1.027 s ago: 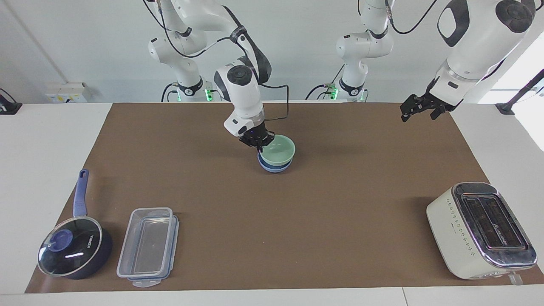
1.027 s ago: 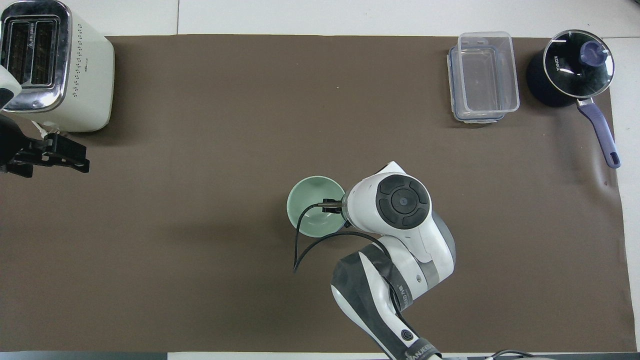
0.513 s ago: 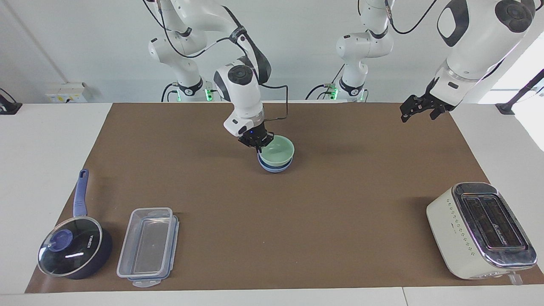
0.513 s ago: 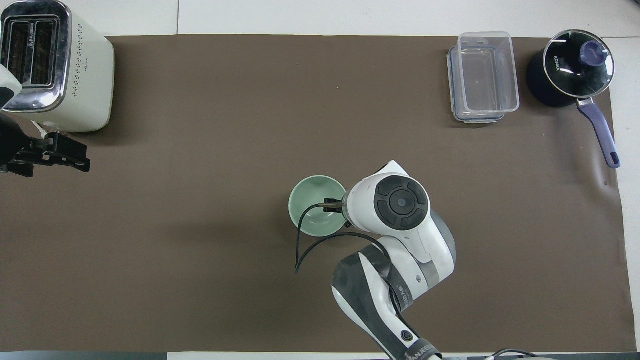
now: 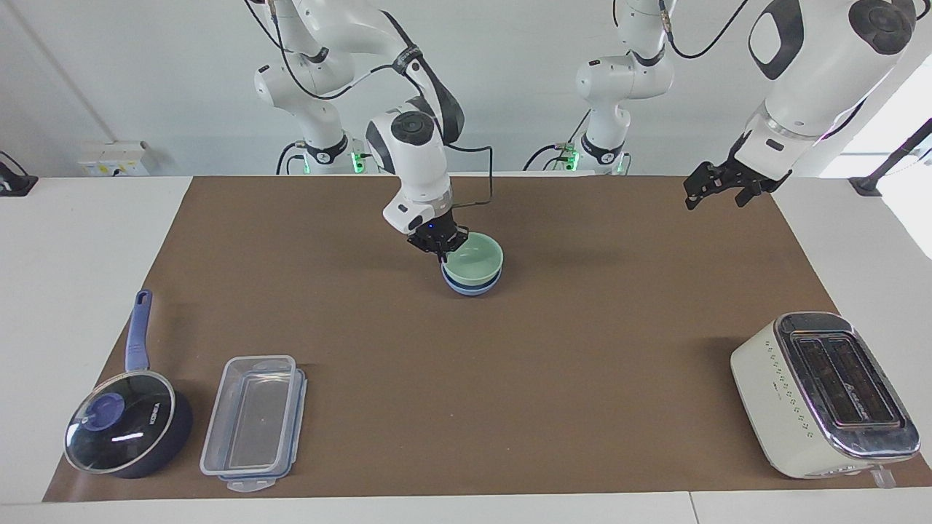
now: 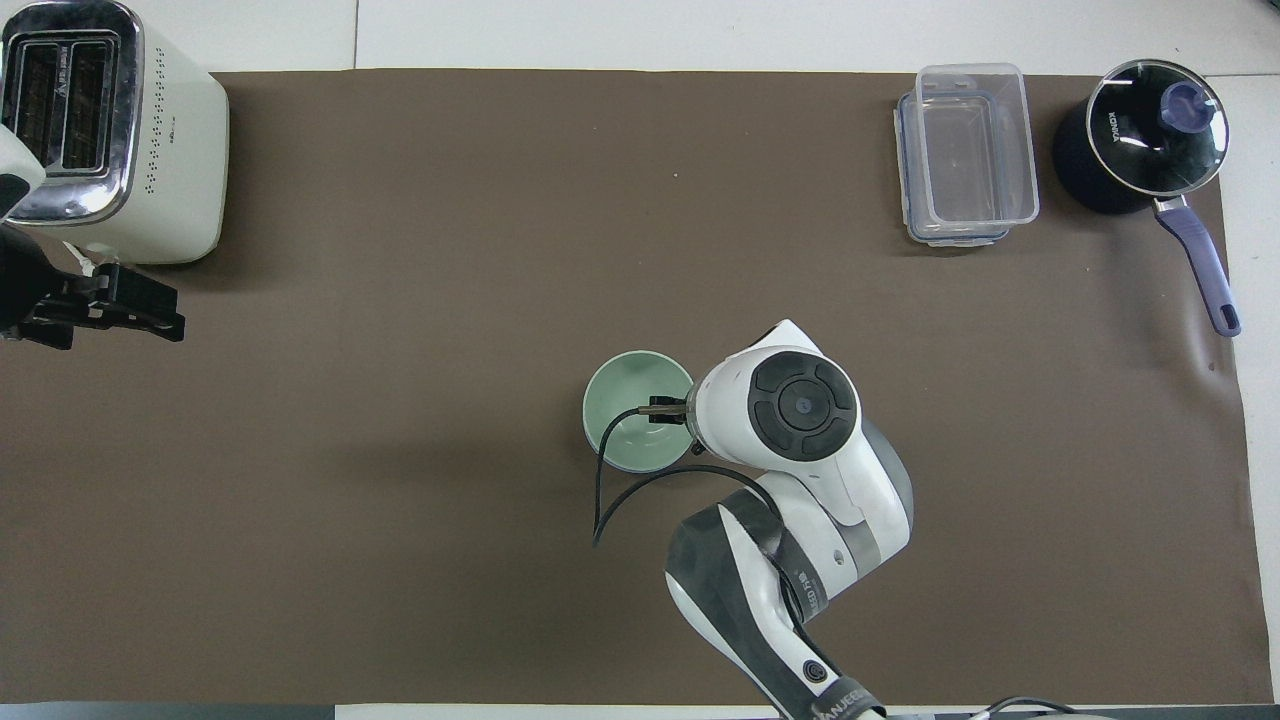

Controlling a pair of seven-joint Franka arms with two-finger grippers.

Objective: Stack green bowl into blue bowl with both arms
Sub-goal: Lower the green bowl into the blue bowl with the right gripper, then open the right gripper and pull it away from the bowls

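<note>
Mostly hidden blue bowl (image 5: 472,286) under green bowl (image 5: 475,260); right gripper (image 5: 439,248) jaws opening at the green bowl's rim; left gripper (image 5: 717,188) jaws unclear.

The green bowl (image 5: 475,260) is sitting upright, nested inside the blue bowl (image 5: 470,286), whose rim is showing just beneath it. The stack is resting mid-table, closer to the robots' edge than the opposite one.
</note>
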